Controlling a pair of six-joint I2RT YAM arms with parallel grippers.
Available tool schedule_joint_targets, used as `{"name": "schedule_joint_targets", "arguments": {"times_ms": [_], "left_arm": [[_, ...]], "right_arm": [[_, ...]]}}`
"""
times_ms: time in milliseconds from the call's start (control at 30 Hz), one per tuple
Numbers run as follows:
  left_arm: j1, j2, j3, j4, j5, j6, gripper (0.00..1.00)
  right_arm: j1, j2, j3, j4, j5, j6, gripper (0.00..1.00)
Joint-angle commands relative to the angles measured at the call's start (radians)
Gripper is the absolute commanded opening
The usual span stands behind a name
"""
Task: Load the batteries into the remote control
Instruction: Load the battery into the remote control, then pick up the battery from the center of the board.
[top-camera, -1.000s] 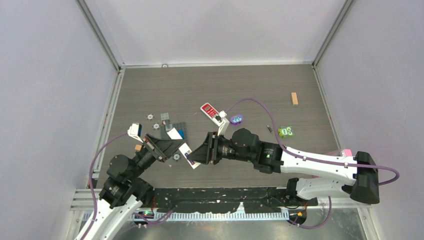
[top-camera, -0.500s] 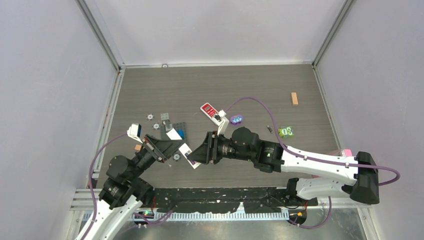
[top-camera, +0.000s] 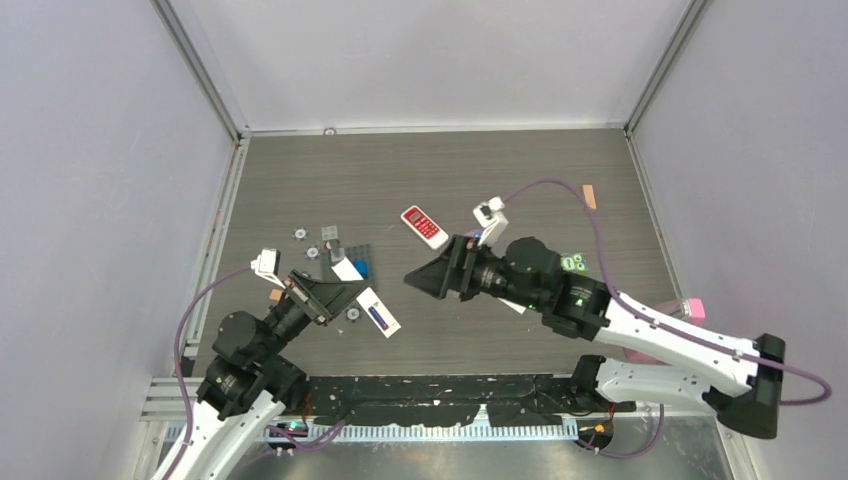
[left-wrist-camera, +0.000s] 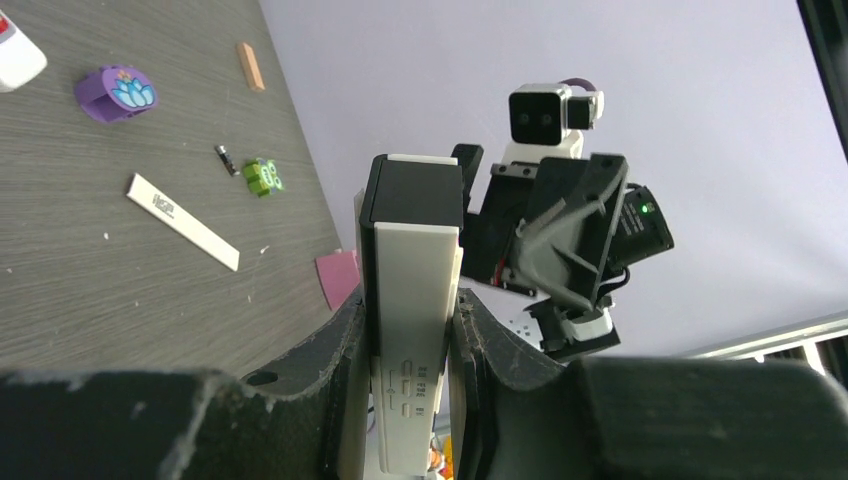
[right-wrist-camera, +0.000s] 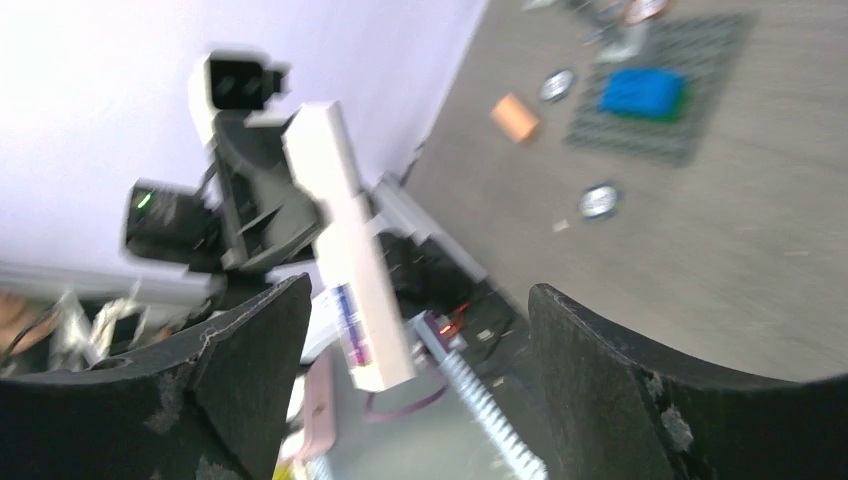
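Dark grey wood-grain tabletop (top-camera: 400, 170), boxed in by pale lilac walls (top-camera: 100, 150) and aluminium corner posts (top-camera: 200, 70). Left gripper (top-camera: 352, 293) clamped on long narrow white remote with black end (left-wrist-camera: 412, 290), held off the surface. Right gripper (top-camera: 428, 279) faces it close by, jaws wide apart, empty. Small dark battery cell (left-wrist-camera: 226, 160) lies on tabletop near small green piece (left-wrist-camera: 262, 176). Wider red-faced white remote (top-camera: 423, 226) lies mid-table.

The left arm reaches from the near left toward the table's middle, its end effector (left-wrist-camera: 410, 335) clamped on the remote control (left-wrist-camera: 412, 270). The right arm stretches leftward from the near right, its end effector (top-camera: 418, 279) spread wide, holding nothing, facing the left one.
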Motion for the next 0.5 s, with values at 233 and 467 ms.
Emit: {"name": "schedule_joint_targets", "arguments": {"times_ms": [233,467], "left_arm": [[0.000,-0.004,0.007,-0.047,-0.011,0.095,0.01],[0.000,0.045,-0.011,-0.004,0.026,0.104,0.01]], "right_arm": [[-0.554,-0.122,-0.101,-0.524,0.327,-0.290,0.83],[-0.746,0.063,-0.071,-0.457,0.346,-0.528,0.81]]}}
